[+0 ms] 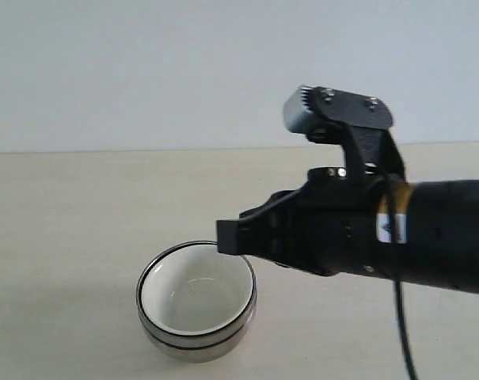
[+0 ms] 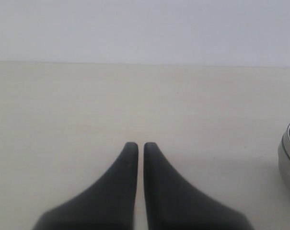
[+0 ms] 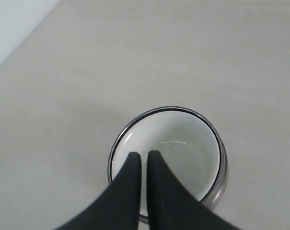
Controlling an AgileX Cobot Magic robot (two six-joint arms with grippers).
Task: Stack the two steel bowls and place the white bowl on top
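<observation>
The two steel bowls [image 1: 193,346] sit nested one in the other on the table, their shiny walls showing as two bands. The white bowl [image 1: 196,296] rests inside them, upright, its rim level with the steel rim. My right gripper [image 1: 227,237] is moving well above the stack, shut and holding nothing. In the right wrist view its fingertips [image 3: 144,154] hang over the white bowl [image 3: 183,143], ringed by the steel bowls [image 3: 222,168]. My left gripper [image 2: 140,145] is shut and empty over bare table, and the steel bowls [image 2: 287,160] show at the edge of that view.
The pale wooden tabletop [image 1: 65,237] stretches around the stack with nothing else on it. A plain white wall [image 1: 144,71] stands behind. The right arm's black body [image 1: 429,233] and its cable [image 1: 404,332] fill the right side of the exterior view.
</observation>
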